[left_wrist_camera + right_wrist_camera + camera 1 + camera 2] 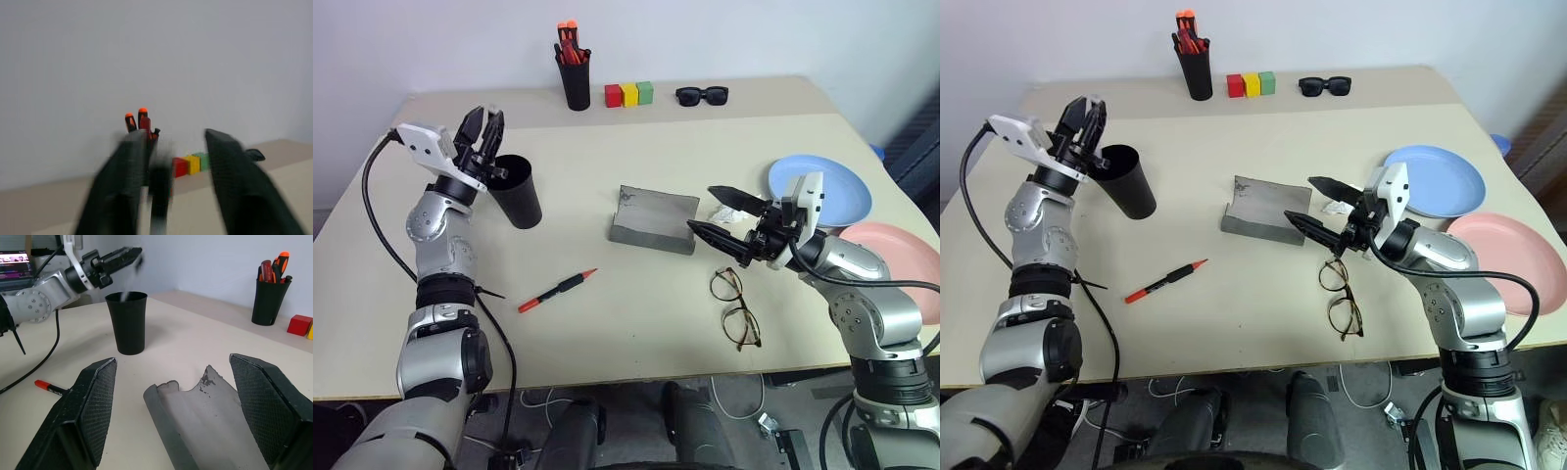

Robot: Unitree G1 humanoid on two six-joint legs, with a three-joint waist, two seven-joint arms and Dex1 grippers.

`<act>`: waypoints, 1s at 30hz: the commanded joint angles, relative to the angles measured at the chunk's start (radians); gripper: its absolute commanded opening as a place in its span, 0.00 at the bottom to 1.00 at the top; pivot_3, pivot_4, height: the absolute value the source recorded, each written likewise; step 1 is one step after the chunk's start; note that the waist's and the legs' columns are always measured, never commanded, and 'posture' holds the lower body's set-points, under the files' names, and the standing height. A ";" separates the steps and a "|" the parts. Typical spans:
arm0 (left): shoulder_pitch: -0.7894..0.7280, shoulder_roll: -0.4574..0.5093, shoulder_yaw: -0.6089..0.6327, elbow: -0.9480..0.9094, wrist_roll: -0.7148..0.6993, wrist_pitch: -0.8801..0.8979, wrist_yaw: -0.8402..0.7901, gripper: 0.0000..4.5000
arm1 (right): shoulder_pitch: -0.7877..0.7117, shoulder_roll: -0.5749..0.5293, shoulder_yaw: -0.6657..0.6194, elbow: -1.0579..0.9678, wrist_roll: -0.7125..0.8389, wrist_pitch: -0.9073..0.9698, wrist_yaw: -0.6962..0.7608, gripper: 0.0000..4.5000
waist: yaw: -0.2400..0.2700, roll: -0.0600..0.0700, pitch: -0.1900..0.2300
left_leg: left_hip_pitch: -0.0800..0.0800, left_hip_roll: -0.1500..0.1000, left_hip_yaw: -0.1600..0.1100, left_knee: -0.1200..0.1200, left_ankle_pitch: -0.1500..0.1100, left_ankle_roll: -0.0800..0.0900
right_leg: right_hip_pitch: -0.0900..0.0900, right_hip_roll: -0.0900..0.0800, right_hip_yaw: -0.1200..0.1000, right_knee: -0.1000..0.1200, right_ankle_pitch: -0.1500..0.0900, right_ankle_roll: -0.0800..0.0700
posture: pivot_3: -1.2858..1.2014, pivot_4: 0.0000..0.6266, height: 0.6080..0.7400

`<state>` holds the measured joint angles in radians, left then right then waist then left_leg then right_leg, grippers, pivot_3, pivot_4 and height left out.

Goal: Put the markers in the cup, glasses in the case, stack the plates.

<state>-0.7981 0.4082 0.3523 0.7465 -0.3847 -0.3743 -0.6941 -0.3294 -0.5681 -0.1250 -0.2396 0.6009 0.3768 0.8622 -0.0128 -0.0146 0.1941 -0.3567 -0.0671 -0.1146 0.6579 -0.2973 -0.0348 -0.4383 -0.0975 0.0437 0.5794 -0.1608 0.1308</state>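
Observation:
My left gripper [481,127] hangs just over the rim of the black cup [517,191] at the table's left. Its fingers [230,181] stand apart, open. A slim dark blurred thing [159,193] shows between them, narrower than the gap. The black marker with red ends [558,290] lies flat on the table nearer me. The grey case [654,217] lies open in the middle. My right gripper [702,209] is open beside the case's right end, above the wire-frame glasses [734,308]. The blue plate [847,186] and pink plate [901,245] lie side by side at the right.
At the back stand a black pen holder [575,73] with orange-capped pens, three coloured blocks [628,94] and black sunglasses [702,95]. A black cable [382,230] runs along my left arm. The table's front edge is close to the glasses.

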 commanded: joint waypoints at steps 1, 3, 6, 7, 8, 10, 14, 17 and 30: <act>0.002 0.012 0.016 -0.042 -0.030 -0.005 -0.017 0.87 | -0.005 0.000 -0.006 -0.033 0.000 -0.017 0.003 0.83 | 0.000 0.000 0.000 | 0.000 0.000 0.000 0.000 0.000 0.000 | 0.000 0.000 0.000 0.000 0.000 0.000 | 0.52 0.24 1.00; 0.008 0.015 0.018 -0.078 -0.047 0.017 -0.024 0.99 | -0.008 0.001 -0.005 -0.027 -0.003 -0.021 0.004 0.83 | 0.000 0.000 0.000 | 0.000 0.000 0.000 0.000 0.000 0.000 | 0.000 0.000 0.000 0.000 0.000 0.000 | 0.52 0.24 1.00; 0.051 0.029 -0.009 -0.210 -0.071 0.124 -0.037 0.99 | -0.010 0.002 -0.005 -0.022 -0.010 -0.026 0.006 0.83 | -0.001 0.000 0.000 | 0.000 0.000 0.000 0.000 0.000 0.000 | 0.000 0.000 0.000 0.000 0.000 0.000 | 0.52 0.24 1.00; 0.077 0.039 -0.023 -0.293 -0.093 0.197 -0.044 0.99 | -0.010 0.001 -0.005 -0.021 -0.011 -0.027 0.007 0.83 | -0.001 0.000 0.000 | 0.000 0.000 0.000 0.000 0.000 0.000 | 0.000 0.000 0.000 0.000 0.000 0.000 | 0.52 0.24 1.00; 0.118 0.064 -0.046 -0.412 -0.140 0.323 -0.058 0.99 | -0.010 0.001 -0.006 -0.021 -0.011 -0.028 0.007 0.83 | -0.003 0.000 0.000 | 0.000 0.000 0.000 0.000 0.000 0.000 | 0.000 0.000 0.000 0.000 0.000 0.000 | 0.52 0.24 1.00; 0.200 0.137 -0.090 -0.638 -0.242 0.553 -0.104 0.99 | -0.010 0.000 -0.008 -0.019 -0.009 -0.028 0.008 0.83 | -0.008 0.000 0.000 | 0.000 0.000 0.000 0.000 0.000 0.001 | 0.000 0.000 0.000 0.000 0.000 0.000 | 0.52 0.24 1.00; 0.337 0.350 -0.111 -0.956 -0.484 0.966 -0.183 0.99 | -0.007 -0.001 -0.004 -0.002 -0.023 -0.044 0.019 0.83 | -0.011 0.000 0.000 | 0.000 0.001 0.000 0.000 -0.001 0.002 | -0.002 0.000 0.000 0.002 0.000 0.000 | 0.52 0.24 1.00; 0.424 0.523 -0.197 -1.033 -0.437 1.081 -0.281 0.99 | 0.008 -0.015 -0.003 -0.009 -0.024 -0.041 0.040 0.83 | -0.011 0.002 0.000 | 0.001 0.001 0.001 0.000 -0.001 0.002 | -0.001 0.001 0.000 0.003 -0.001 0.000 | 0.52 0.24 1.00; 0.436 0.478 -0.524 -0.972 -0.019 0.916 -0.280 0.99 | 0.257 -0.176 -0.021 -0.133 -0.031 0.005 0.141 0.83 | -0.009 0.001 0.001 | 0.002 0.004 0.002 0.003 -0.002 0.003 | 0.003 0.002 0.000 0.000 -0.003 -0.003 | 0.52 0.24 1.00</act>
<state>-0.3627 0.8822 -0.1533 -0.2309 -0.4404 0.5736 -0.9526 -0.0666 -0.7564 -0.1281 -0.3306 0.5566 0.3913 1.0166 -0.0215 -0.0136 0.1950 -0.3542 -0.0627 -0.1121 0.6608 -0.2994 -0.0313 -0.4349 -0.0952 0.0436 0.5793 -0.1633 0.1277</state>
